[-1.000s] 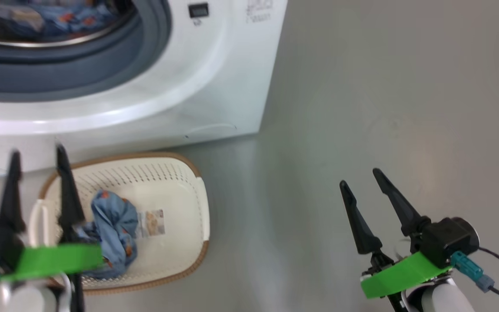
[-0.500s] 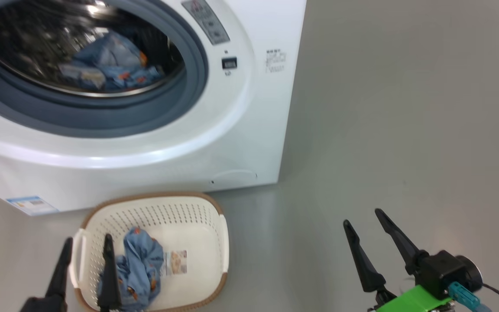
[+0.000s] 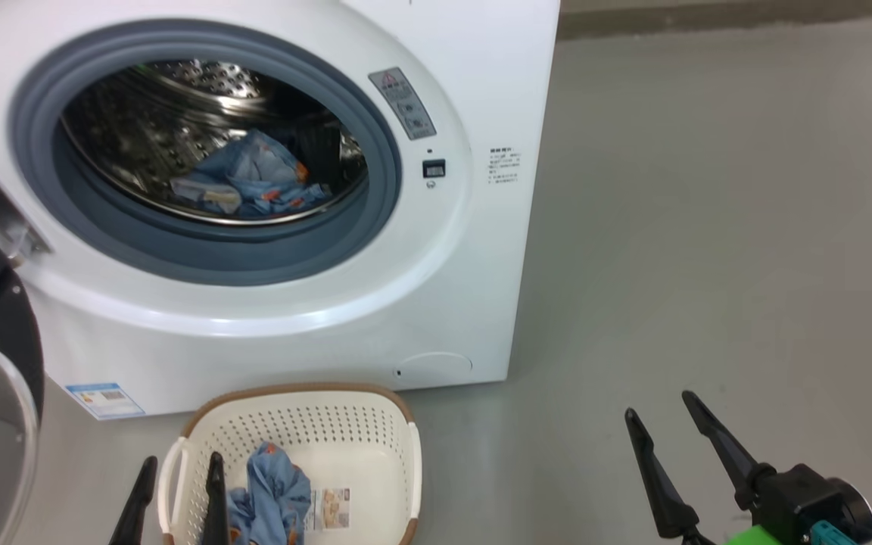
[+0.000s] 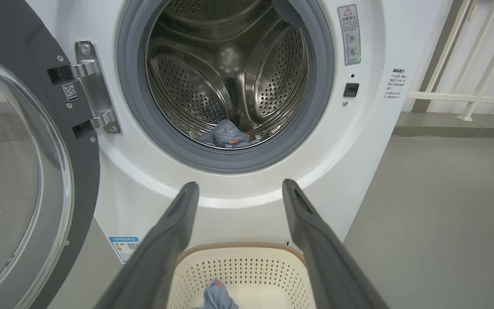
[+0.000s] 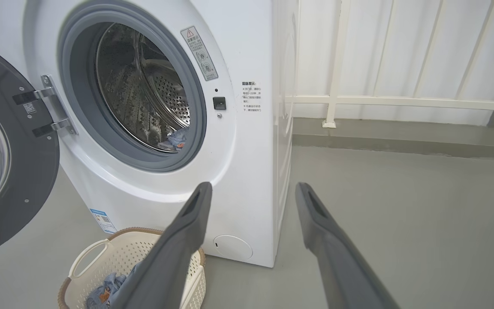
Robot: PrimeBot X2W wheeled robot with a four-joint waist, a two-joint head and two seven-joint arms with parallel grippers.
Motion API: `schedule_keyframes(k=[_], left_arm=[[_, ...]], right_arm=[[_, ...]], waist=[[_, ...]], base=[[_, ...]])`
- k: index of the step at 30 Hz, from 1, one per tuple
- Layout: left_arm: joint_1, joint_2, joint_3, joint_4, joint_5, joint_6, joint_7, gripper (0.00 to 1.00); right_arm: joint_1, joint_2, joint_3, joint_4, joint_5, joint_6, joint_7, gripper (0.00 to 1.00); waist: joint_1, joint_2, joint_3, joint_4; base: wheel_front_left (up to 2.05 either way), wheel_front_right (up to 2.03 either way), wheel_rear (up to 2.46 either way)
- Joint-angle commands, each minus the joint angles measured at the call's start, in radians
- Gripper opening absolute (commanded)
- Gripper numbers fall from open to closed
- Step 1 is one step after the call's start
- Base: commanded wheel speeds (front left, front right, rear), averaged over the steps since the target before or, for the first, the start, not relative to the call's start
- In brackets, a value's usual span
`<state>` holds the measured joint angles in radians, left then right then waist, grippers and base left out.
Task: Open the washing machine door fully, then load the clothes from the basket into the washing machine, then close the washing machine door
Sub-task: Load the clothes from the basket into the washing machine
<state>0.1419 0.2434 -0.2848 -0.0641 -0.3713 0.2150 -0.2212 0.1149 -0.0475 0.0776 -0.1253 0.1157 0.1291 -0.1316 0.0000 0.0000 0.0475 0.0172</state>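
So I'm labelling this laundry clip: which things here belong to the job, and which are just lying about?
Job: washing machine; its open door; basket; blue garment in the basket; blue garment in the drum.
Just there: white railing; grey floor.

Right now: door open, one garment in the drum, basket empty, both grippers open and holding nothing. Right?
Not quite. The basket is not empty: a blue garment lies in it, as the head view shows. The rest holds: the door is open, a second garment is in the drum, and the left gripper and right gripper are open and hold nothing.
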Motion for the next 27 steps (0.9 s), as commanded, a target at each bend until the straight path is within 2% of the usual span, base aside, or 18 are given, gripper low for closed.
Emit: schedule_keyframes(k=[1,27], left_arm=[[-0.019,0.016,0.033,-0.017,-0.003,-0.006,-0.003,1.00],[-0.028,0.026,0.022,-0.008,-0.016,-0.003,-0.002,1.00]], right_arm=[[-0.002,-0.003,0.017,-0.033,-0.008,0.002,0.006,1.00],[0.041,-0.003,0.011,-0.062,0.003,0.002,0.028,1.00]], waist=[[0.0000,0.0000,-0.023,0.010],[0.0000,0.0000,-0.068,0.017]], base=[[0.00,0.00,0.00],[0.00,0.00,0.00]])
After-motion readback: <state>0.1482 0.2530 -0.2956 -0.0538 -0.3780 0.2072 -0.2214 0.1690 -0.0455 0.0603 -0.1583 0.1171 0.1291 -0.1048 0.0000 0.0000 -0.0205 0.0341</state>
